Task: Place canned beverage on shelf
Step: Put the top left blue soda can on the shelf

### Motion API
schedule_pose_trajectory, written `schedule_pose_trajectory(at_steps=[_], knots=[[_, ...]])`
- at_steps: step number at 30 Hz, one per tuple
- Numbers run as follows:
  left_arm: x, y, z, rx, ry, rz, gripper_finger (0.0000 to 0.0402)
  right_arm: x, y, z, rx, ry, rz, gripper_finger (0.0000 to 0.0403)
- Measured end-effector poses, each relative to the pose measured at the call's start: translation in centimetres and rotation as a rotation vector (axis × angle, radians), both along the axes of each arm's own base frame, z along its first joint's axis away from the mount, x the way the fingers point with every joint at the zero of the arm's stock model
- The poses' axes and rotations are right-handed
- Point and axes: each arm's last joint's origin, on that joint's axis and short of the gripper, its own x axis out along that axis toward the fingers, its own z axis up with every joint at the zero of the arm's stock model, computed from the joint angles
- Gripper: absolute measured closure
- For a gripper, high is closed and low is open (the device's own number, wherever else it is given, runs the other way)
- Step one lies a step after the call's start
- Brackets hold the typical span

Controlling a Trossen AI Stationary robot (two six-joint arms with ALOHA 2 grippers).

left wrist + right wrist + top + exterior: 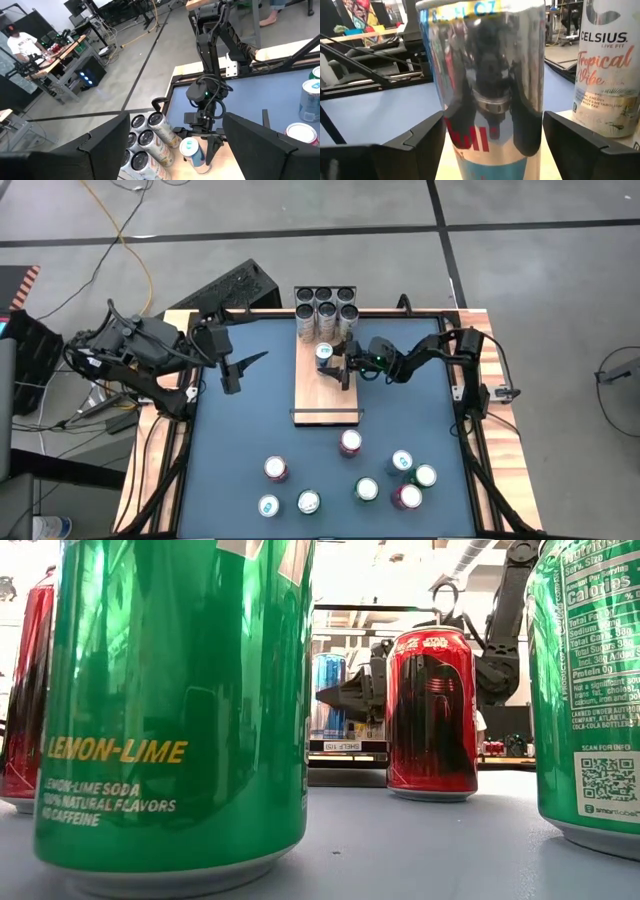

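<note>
The shelf [325, 395] is a pale wood plank lying on the blue table, with several cans [326, 315] standing grouped at its far end. Just in front of them a silver-and-blue can [324, 353] [485, 90] stands upright on the plank by its base. My right gripper [330, 362] [492, 145] reaches in level from the table's right and is open, one finger close on each side of this can. My left gripper [243, 368] hangs open over the table's left part, holding nothing.
Several loose cans [350, 443] stand near the table's front edge; in the low view two green ones fill the foreground. A white Celsius can [607, 70] stands right beside the silver-and-blue one. The plank's near half is bare.
</note>
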Motion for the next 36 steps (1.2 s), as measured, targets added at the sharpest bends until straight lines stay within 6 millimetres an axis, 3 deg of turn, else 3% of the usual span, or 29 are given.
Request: schedule_pose_trajectory(at_steps=[13,21,26,33,36], knots=[[0.0,0.0,-0.1,0.003,0.016,0.0,0.0097,-1.5,0.6,4.5,-0.089,0.188,0.012,0.0087],[-0.1,0.0,-0.3,0.007,0.028,0.005,0.0097,-4.0,1.9,8.5,-0.108,0.318,-0.128,0.0107],[-0.2,0.1,-0.4,0.014,0.049,0.004,0.0097,-4.6,3.7,8.9,-0.057,0.39,-0.119,0.0176],[-0.2,0.1,-0.4,0.013,0.046,0.004,0.0097,-2.6,5.2,5.7,0.001,0.447,-0.065,0.0368],[-0.2,0.1,-0.4,0.013,0.046,0.005,0.0097,-1.9,5.2,4.8,0.009,0.422,-0.064,0.0391]])
